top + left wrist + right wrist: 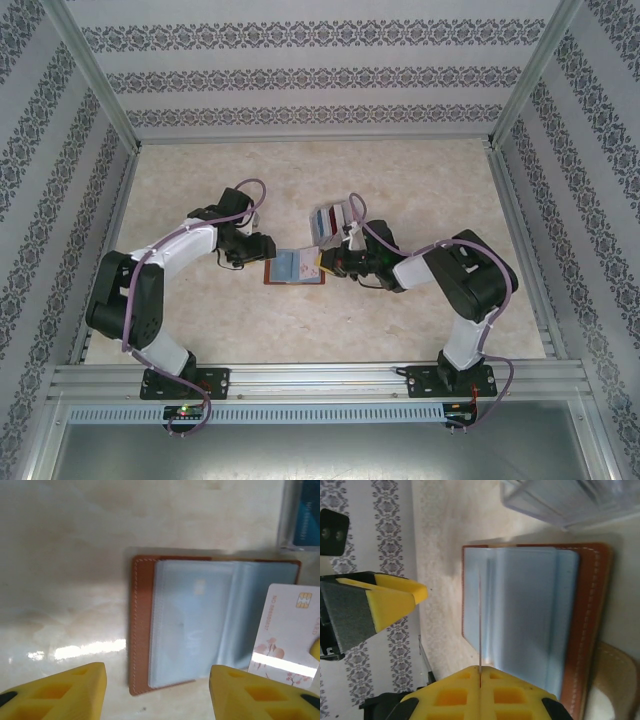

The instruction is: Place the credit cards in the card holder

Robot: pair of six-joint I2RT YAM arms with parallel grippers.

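Right pincer (480, 676) grips a credit card (285, 630) printed "NO", digits blurred.

The yellow-fingered left tool (157, 672) hangs with fingers apart; opposite it, the right tool (480, 672) pinches a thin white plastic card (287, 630) edge-on.

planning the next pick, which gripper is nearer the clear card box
Right. The right gripper, holding a credit card, is close beside the clear card box; the left gripper sits farther, across the card holder.

Credit card (285, 630) partly beyond the right edge
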